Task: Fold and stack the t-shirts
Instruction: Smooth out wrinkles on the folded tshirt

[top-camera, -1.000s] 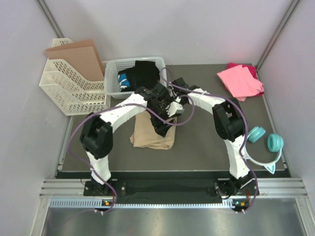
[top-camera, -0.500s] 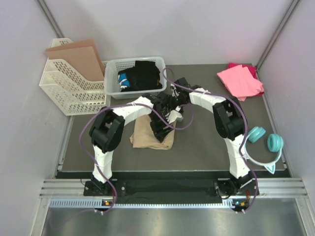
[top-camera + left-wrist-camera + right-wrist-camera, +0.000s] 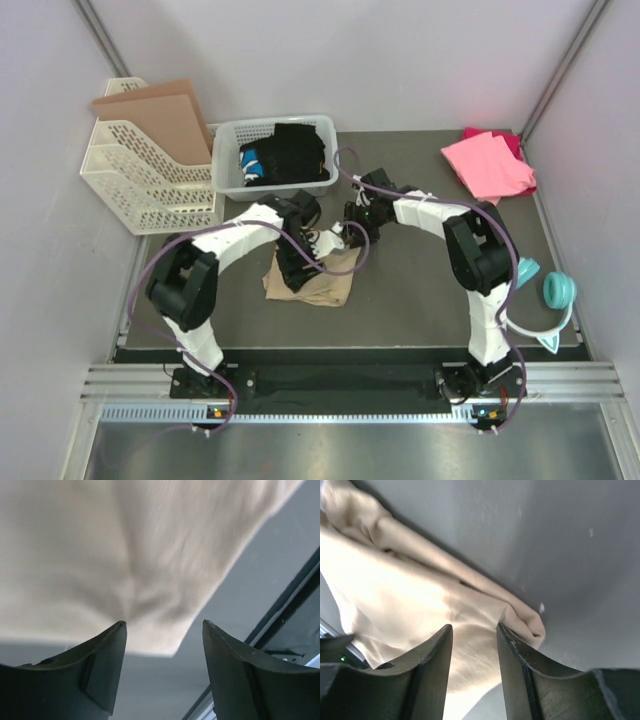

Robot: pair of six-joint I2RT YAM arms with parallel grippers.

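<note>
The tan t-shirt [image 3: 318, 283] lies folded on the dark mat at the middle. It fills the left wrist view [image 3: 125, 555], where one corner sits between my fingertips. My left gripper [image 3: 291, 268] is open over the shirt's left part and holds nothing [image 3: 164, 626]. My right gripper [image 3: 352, 228] is open at the shirt's far right corner. Its fingers stand over a fold of tan cloth [image 3: 420, 595] and are closing on it [image 3: 474, 628]. The bright pink t-shirt [image 3: 487, 166] lies folded at the far right on a magenta one [image 3: 512, 141].
A white basket [image 3: 228, 180] of dark clothes stands at the far middle. A white file rack [image 3: 140, 185] with a brown cardboard sheet [image 3: 160, 110] stands at the far left. Teal headphones [image 3: 545, 290] lie at the right edge.
My left gripper has moved left and nearer along the tan shirt. My right gripper has barely moved. The shirt lies about as spread as before.
</note>
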